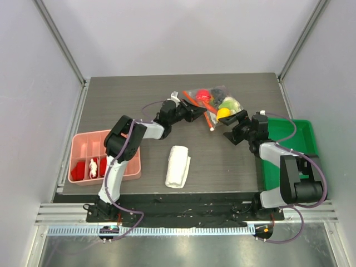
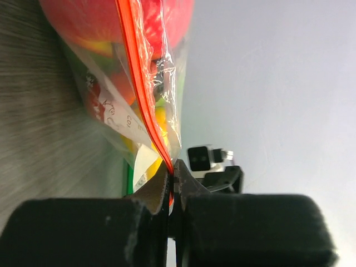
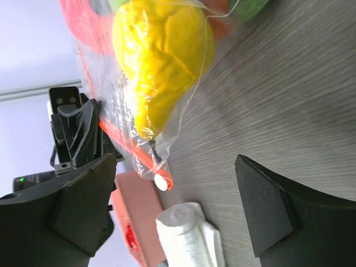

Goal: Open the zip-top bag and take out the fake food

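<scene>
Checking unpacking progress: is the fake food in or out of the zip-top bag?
In: the fake food shows through the clear zip-top bag; none lies outside it.

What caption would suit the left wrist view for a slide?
Left gripper shut on the zip strip of the zip-top bag, fake food visible inside.

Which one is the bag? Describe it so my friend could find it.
Look at the far middle of the dark table. The zip-top bag lies there. Unlike the folded white cloth and pink tray, it is clear plastic with an orange-red strip, holding colourful fake food.
</scene>
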Robot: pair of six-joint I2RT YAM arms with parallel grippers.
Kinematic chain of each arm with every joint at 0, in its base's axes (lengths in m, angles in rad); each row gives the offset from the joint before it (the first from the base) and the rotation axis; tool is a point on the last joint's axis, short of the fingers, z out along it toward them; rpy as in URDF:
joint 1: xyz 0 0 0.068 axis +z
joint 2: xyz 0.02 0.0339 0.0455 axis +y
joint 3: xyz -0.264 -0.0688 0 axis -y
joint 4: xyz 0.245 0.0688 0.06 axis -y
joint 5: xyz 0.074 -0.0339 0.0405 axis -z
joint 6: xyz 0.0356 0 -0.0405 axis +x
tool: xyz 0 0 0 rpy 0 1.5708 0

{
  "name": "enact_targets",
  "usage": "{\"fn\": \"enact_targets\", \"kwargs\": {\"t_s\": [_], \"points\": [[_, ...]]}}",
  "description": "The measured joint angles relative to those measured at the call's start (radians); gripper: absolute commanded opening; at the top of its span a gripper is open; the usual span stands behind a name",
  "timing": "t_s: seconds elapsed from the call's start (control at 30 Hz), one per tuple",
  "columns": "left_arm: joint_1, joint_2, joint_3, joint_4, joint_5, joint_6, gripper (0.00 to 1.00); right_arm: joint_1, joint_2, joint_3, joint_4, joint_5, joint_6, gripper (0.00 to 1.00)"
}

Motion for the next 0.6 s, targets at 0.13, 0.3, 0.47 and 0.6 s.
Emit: {"fn": "enact_targets", "kwargs": {"t_s": [0.13, 0.3, 0.47, 0.6], "points": [[-0.012, -0.019, -0.009, 0.032, 0.000, -0.029, 0.00, 0.005, 0.000, -0.064, 0.109, -0.022, 0.100, 0.83], [-0.031, -0.041, -0.015, 0.053, 0.000, -0.042, 0.00, 0.013, 0.034, -0.088, 0.249, -0.039, 0.168, 0.68], [-0.034, -0.095, -0.065, 0.049, 0.001, -0.029, 0.00, 0.020, 0.092, -0.088, 0.377, -0.060, 0.216, 0.21], [-0.027, -0.139, -0.098, 0.002, 0.000, 0.032, 0.07, 0.031, 0.130, -0.087, 0.445, -0.082, 0.264, 0.01]]}}
